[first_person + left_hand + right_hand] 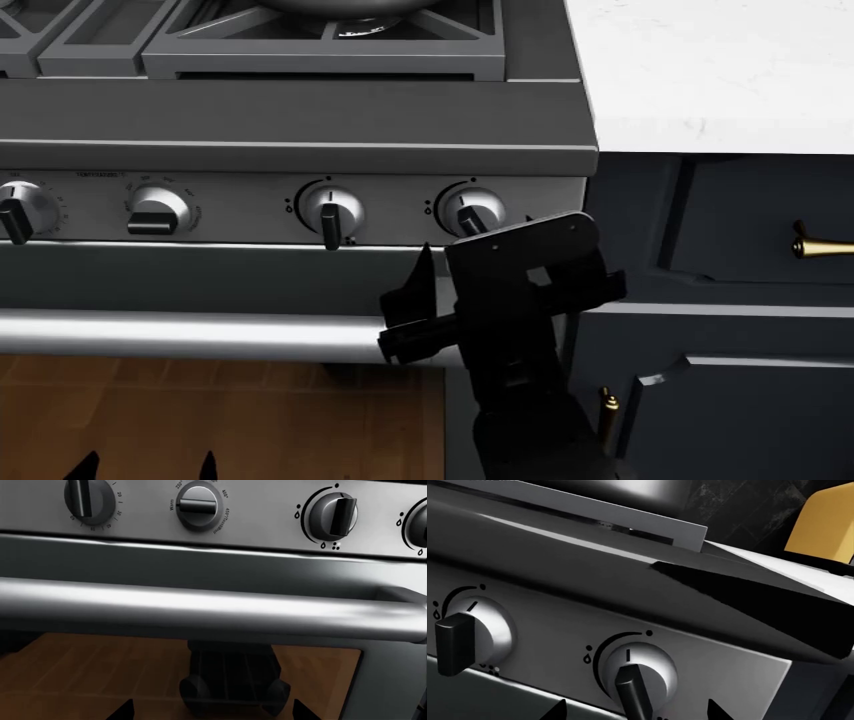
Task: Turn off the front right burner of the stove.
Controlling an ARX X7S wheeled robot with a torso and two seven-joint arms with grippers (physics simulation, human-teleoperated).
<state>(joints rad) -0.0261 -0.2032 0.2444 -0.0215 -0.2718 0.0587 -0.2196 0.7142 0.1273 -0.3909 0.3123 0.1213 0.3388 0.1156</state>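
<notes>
The stove [307, 120] fills the head view, its silver panel carrying four knobs above the thick oven handle [187, 335]. The front right burner [358, 28] sits at the top edge of that view, under a pan [340, 6] resting on its grate [327, 45]; only a sliver of the burner shows. To the right lie a white tabletop [721, 70] and a navy cabinet [721, 330] with a brass handle [821, 245].

The right gripper [434, 265] is raised in front of the panel, just below the far right knob [470, 212], near it but not touching. In the right wrist view the two fingertips [554, 711] stand well apart at the lower edge, either side of that knob [634, 677], so the jaws are spread and hold nothing. Its black pointer hangs downward.

The left gripper [144, 465] is low, in front of the oven window; its fingertips [127, 711] are also spread, with nothing between them. The left wrist view looks up at the handle [200, 605] and the knobs above.
</notes>
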